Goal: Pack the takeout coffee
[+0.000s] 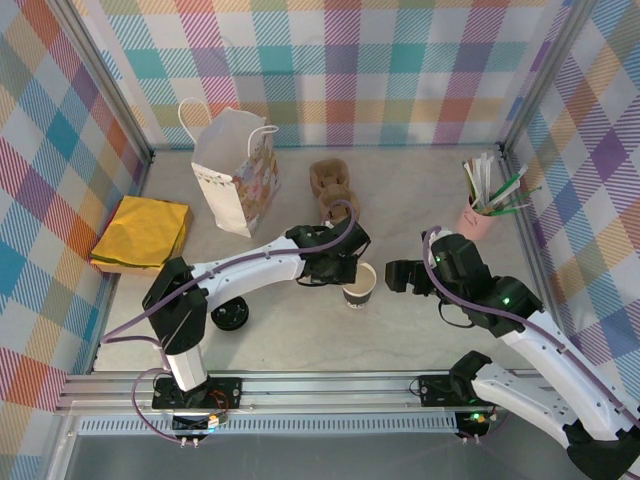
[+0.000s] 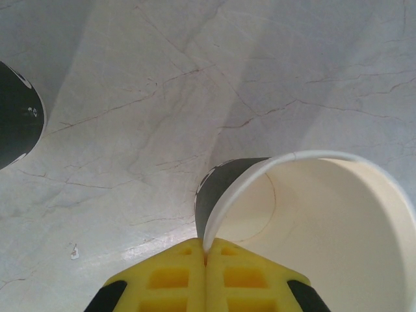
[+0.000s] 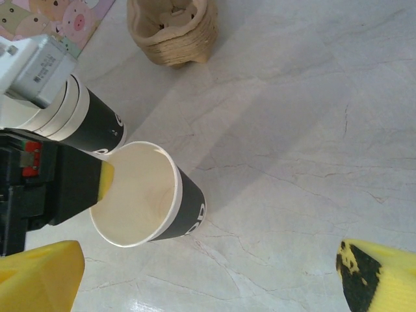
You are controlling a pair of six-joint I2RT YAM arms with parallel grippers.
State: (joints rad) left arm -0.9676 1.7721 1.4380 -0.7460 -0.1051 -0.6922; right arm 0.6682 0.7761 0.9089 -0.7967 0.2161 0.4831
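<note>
**Left jaws** [image 2: 206, 260]: pressed together on the white rim of an open-topped white paper cup with a black band [image 2: 312, 221]. One yellow pad is inside the wall and one outside. In the top view these jaws [image 1: 338, 270] sit at mid-bench with the cup [image 1: 360, 284] just to their right, upright on the bench.

**Right jaws** [image 3: 209, 276]: spread wide and holding nothing. They face the open cup [image 3: 146, 195] from its right and stand clear of it. In the top view they [image 1: 398, 275] are near the cup, with bare bench between.

**Close by:** a nested stack of white cups with black bands [image 3: 81, 120] stands just beside the held cup, on its far-left side. Whether the two touch cannot be told.

**Task item:** the takeout coffee [image 1: 229, 315] stands near left, just beside the left arm's base and well apart from both jaws. Its round black lid shows; the body beneath cannot be made out.

**Edges and room:**
- The pale veined bench [image 1: 420, 200] is open between the cup and the far wall.
- A stack of brown pulp cup carriers [image 1: 332, 188] lies beyond the left jaws.
- A white patterned paper bag [image 1: 235, 180] stands far left.
- A folded yellow stack [image 1: 143, 232] lies against the left wall.
- A pink holder of sticks [image 1: 482, 212] stands by the right wall.
</note>
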